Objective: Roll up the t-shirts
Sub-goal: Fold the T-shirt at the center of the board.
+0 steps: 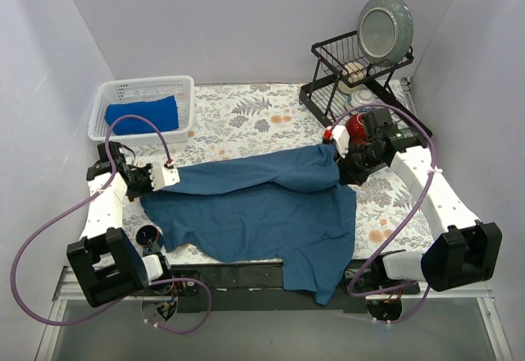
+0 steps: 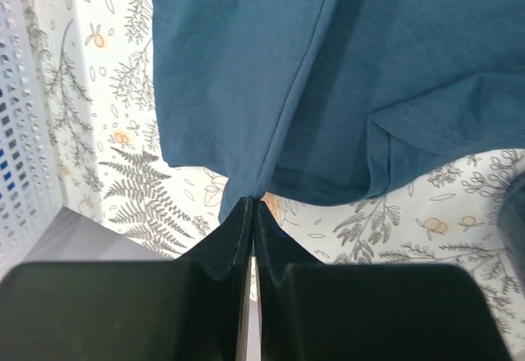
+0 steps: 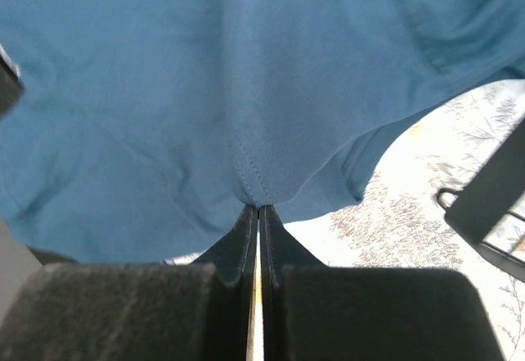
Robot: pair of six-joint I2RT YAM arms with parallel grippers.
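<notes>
The left end effector (image 2: 252,205) is clenching one edge of the dark teal t-shirt (image 1: 262,209); the right end effector (image 3: 258,209) is clenching the opposite edge. Between them it is lying spread, unrolled. The royal blue t-shirt (image 1: 148,113) is sitting in the basket (image 1: 185,107) beyond the left end effector; only the teal one's roll seemingly is remaining.

Floral-printed cloth (image 1: 246,115) covered the table. A white mesh basket (image 1: 115,90) stood at ten o'clock. A black wire dish rack (image 1: 336,57) stood at one o'clock, a grey-green plate (image 1: 384,29) upright at its far right corner and a pale bowl (image 1: 354,72) inside. A red rounded object (image 1: 358,125), partly hidden, lay in the near end of the rack.
</notes>
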